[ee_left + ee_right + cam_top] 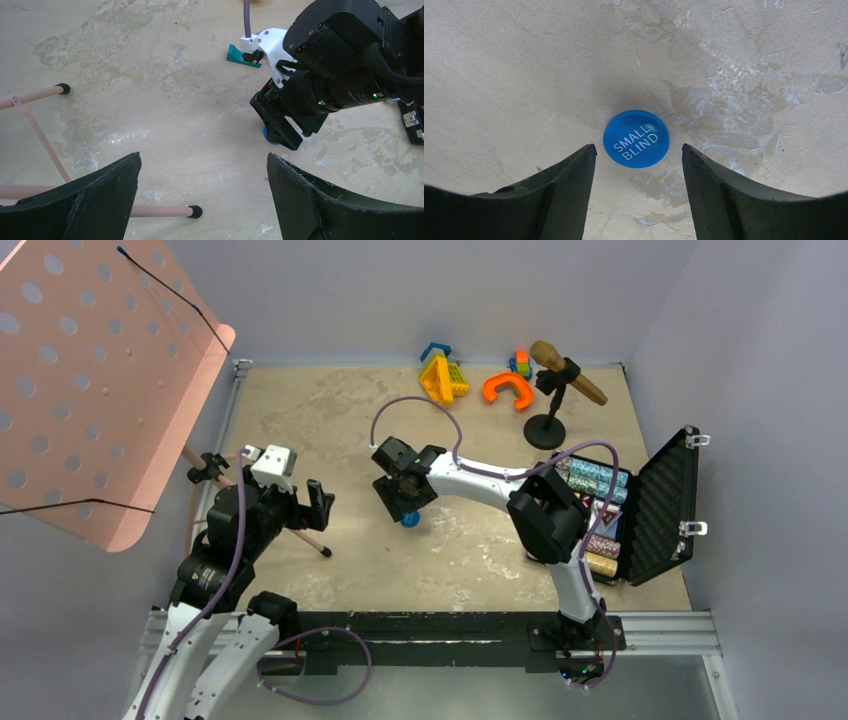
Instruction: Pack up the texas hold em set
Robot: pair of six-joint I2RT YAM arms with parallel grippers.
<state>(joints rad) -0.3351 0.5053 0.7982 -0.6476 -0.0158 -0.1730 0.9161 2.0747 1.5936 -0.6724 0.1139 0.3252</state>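
Texas hold em set case [662, 502] sits open, well off to the outer side of the right jaws, beside that arm's base, lid up and foam showing. The right arm's elbow blocks the near part of the tray. I can make out chip rows [597, 480] behind it; the rest of the contents are too small to tell.

Blue token [636, 138], printed SMALL BLIND, lies flat on the table between the right gripper [638, 148] fingers, slightly ahead of the tips. Jaws are spread wide with nothing gripped, and there's a gap on each side of the token. I can't tell if the tips touch the surface. From overhead most of the token shows beside the gripper fingers. In the left wrist view it's just a sliver below the right fingers.

Left gripper [202, 156] has its jaws released and wide, with table and the end of a pink stand leg showing between them. Pink stand legs [42, 135] sit mostly outside one finger, cut off by the frame. Teal piece [243, 55] is far ahead of those jaws, half hidden behind the right wrist.

Table [330, 440] is beige and scuffed, with pale blotches, and grey walls stand around it. Pink perforated panel [90, 380] covers the far left corner from overhead. Plastic toys [445, 375] and a wooden piece on a black stand [560, 380] sit at the far edge, well away from both jaws.
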